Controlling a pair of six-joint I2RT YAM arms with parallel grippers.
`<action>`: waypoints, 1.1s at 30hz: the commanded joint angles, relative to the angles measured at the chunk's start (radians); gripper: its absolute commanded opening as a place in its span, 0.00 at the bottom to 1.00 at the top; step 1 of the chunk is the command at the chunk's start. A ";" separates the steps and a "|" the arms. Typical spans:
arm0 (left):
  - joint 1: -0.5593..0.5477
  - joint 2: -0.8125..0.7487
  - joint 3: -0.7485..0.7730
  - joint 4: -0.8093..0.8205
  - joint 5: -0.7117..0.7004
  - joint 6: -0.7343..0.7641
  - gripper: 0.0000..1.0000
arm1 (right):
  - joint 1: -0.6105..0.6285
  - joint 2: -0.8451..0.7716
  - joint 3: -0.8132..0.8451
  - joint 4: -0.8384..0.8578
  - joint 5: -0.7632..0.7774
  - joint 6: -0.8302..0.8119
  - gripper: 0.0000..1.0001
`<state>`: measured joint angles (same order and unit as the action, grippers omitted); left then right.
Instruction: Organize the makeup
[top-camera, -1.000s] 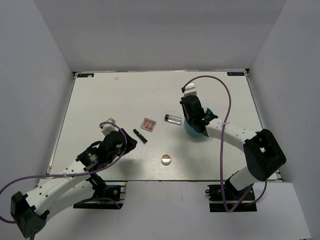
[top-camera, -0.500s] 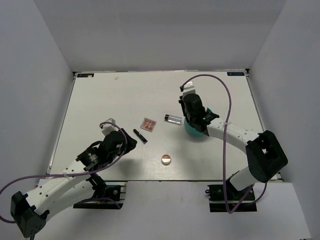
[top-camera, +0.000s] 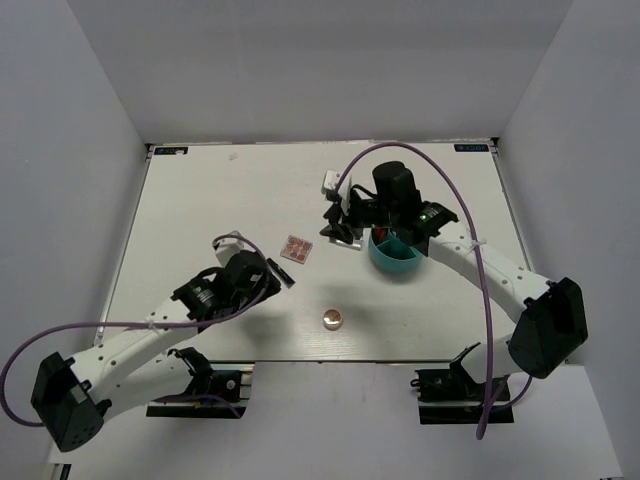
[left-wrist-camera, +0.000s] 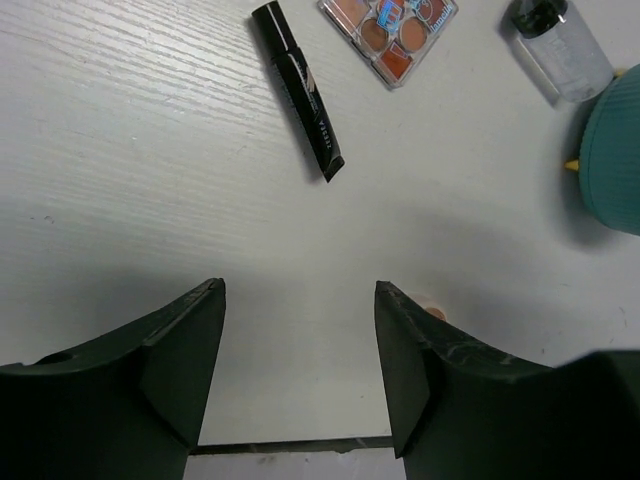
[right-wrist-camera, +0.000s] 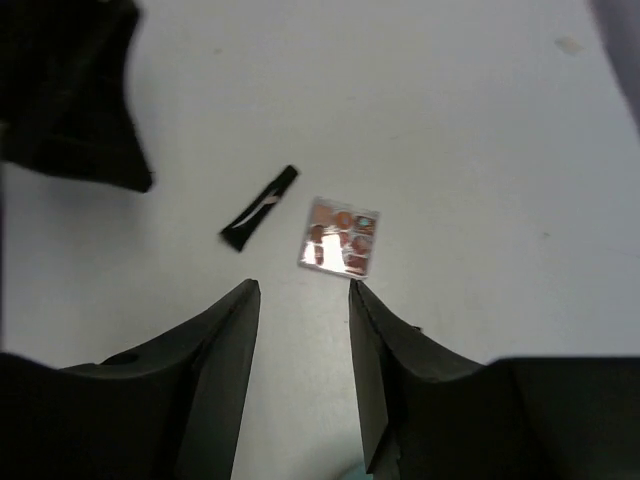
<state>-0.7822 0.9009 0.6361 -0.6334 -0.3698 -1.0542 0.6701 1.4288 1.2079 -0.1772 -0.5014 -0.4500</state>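
Left pincer (left-wrist-camera: 300, 290): held open low over the worktop (top-camera: 200, 200), with nothing gripped.
Black tube (left-wrist-camera: 298, 88): laid flat just ahead of the left pincer's fingertips, untouched.
Palette (left-wrist-camera: 390, 25): set beyond the tube, ahead of the left pincer; also seen ahead of the right pincer's gap.
Compact (top-camera: 332, 319): found to the right of the left pincer, apart from it.
Right pincer (right-wrist-camera: 303, 290): held open, nothing gripped.
Bottle (left-wrist-camera: 562, 50): laid on its side near the right pincer, just beside the teal container (left-wrist-camera: 615, 150).
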 joint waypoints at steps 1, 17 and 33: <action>-0.002 0.078 0.085 -0.046 -0.003 0.003 0.71 | 0.008 -0.031 0.016 -0.202 -0.256 -0.162 0.47; 0.195 0.598 0.431 -0.095 0.144 0.097 0.78 | -0.003 -0.079 -0.067 -0.213 -0.091 -0.128 0.22; 0.365 0.823 0.573 -0.215 0.275 0.137 0.63 | -0.098 -0.195 -0.218 -0.056 -0.031 0.000 0.21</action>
<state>-0.4473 1.7222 1.1793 -0.8150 -0.1417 -0.9318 0.5903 1.2675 1.0069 -0.2966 -0.5285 -0.4812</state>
